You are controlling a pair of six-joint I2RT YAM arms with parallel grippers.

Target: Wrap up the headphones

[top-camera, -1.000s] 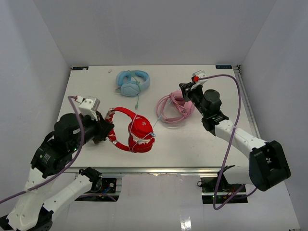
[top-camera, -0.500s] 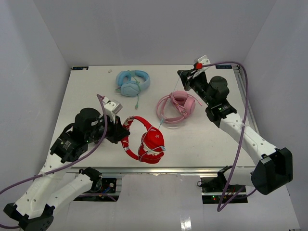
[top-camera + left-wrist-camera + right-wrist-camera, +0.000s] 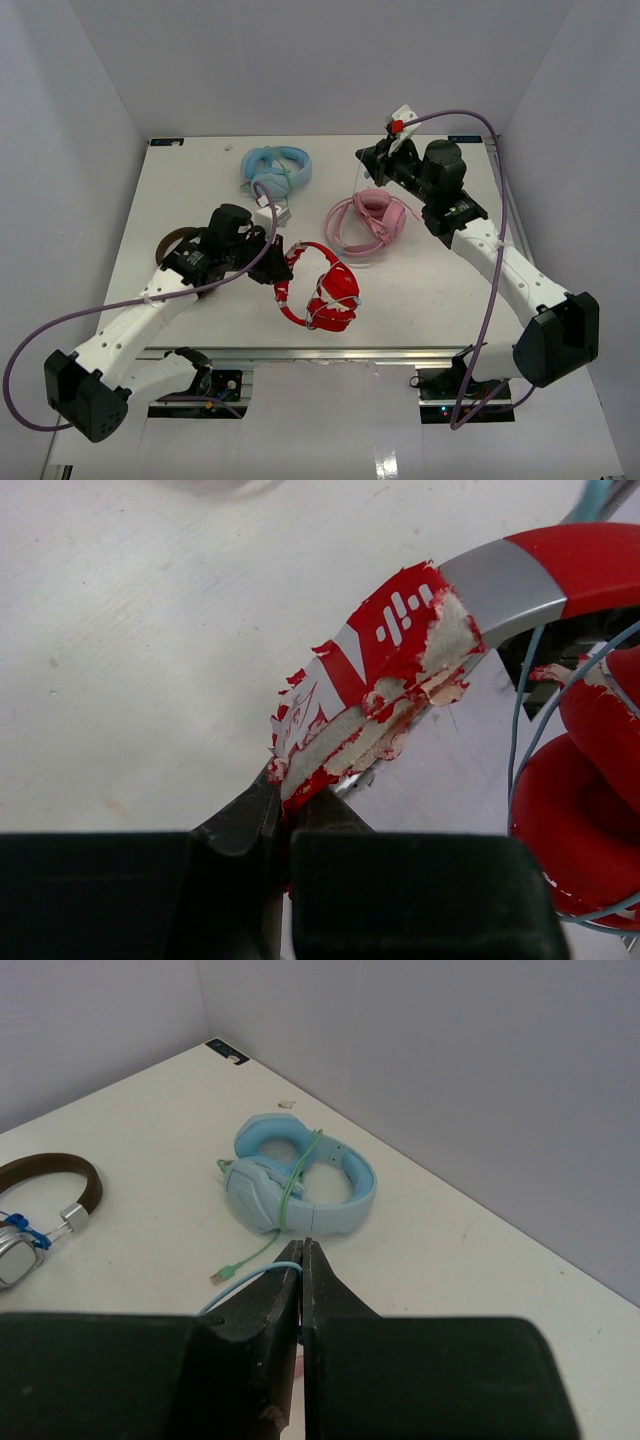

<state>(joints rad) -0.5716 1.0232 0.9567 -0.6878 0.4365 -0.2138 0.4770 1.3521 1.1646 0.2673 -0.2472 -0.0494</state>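
- The red headphones (image 3: 325,290) are held up above the front middle of the table, with the thin pale cable (image 3: 515,730) already looped over the earcups.
- The left gripper (image 3: 285,795) is clamped tight on the worn middle of the headband.
- The right gripper (image 3: 303,1250), raised over the far right, is closed and seems to pinch the cable's free length, which is not yet wound.
- Pink headphones (image 3: 365,225) sit just beside the red pair. Open tabletop lies to the front right.

Seemingly four headphones (image 3: 335,285) (image 3: 370,220) (image 3: 275,170) (image 3: 172,240); two arms (image 3: 150,310) (image 3: 500,270).
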